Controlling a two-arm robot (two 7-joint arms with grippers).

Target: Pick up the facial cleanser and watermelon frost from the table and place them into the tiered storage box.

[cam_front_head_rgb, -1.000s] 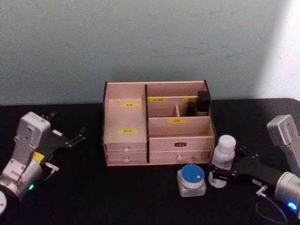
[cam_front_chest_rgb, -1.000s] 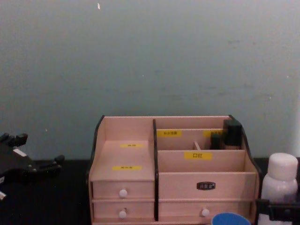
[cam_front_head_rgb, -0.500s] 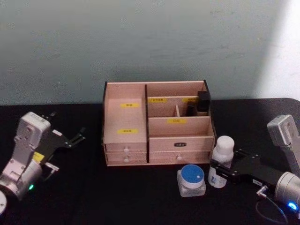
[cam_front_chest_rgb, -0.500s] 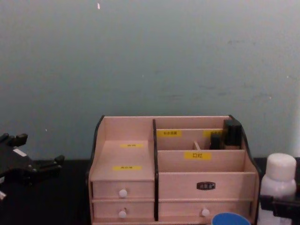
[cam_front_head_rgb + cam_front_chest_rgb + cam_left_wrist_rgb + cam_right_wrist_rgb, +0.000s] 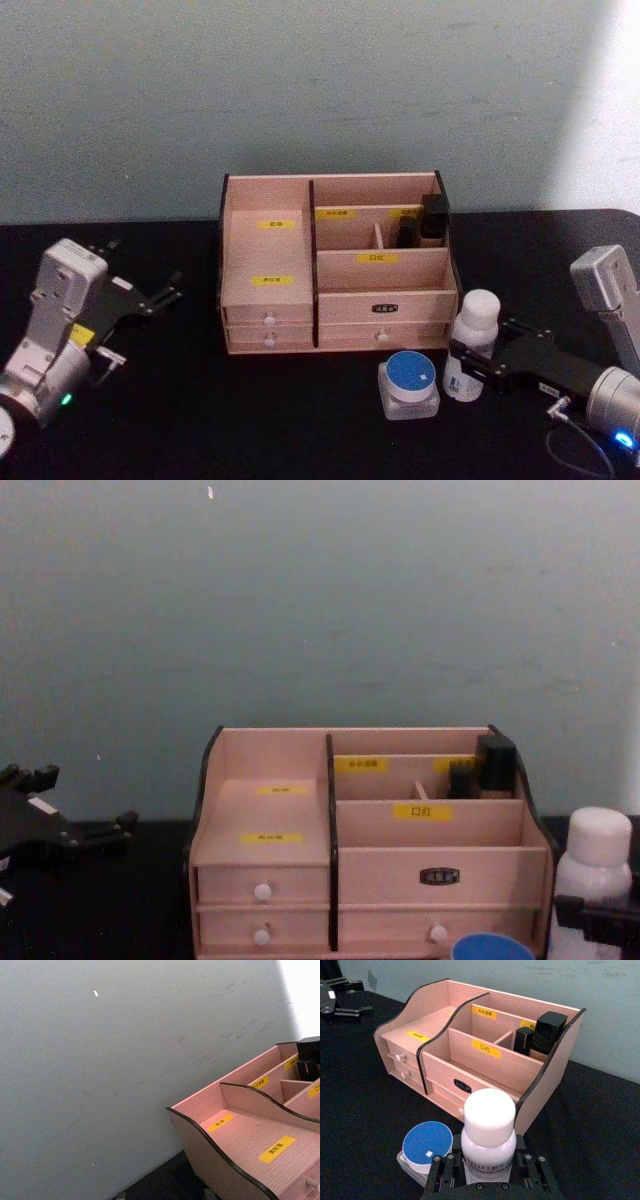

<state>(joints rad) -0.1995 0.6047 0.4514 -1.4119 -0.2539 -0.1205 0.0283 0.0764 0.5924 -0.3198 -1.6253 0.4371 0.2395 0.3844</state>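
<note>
The black table point(image 5: 200, 400) carried the tiered storage box point(image 5: 345, 300), and a grey-green wall point(image 5: 300, 90) rose behind the box. The left gripper point(image 5: 145, 265) rested well to the left of the box, with its fingers spread apart and nothing between them. The right gripper point(image 5: 460, 368) was near the front right corner of the box, and it pinched the facial cleanser point(image 5: 479, 316) on both sides of its lower body. The bottle stood upright, just in front of the right end of the box. The right wrist view made this grip plain, with the black fingers pressed on the bottle under its small print. The chest view gave the white cap from the side, next to the right wall of the box. I could not tell if the bottle touched the table. The watermelon frost point(image 5: 410, 375) sat in front of the right drawers of the box, just left of the bottle. The head view showed its blue lid whole, while the chest view cut the lid at the lower edge. Two dark containers point(image 5: 430, 218) stood in the rear right compartment of the box.
</note>
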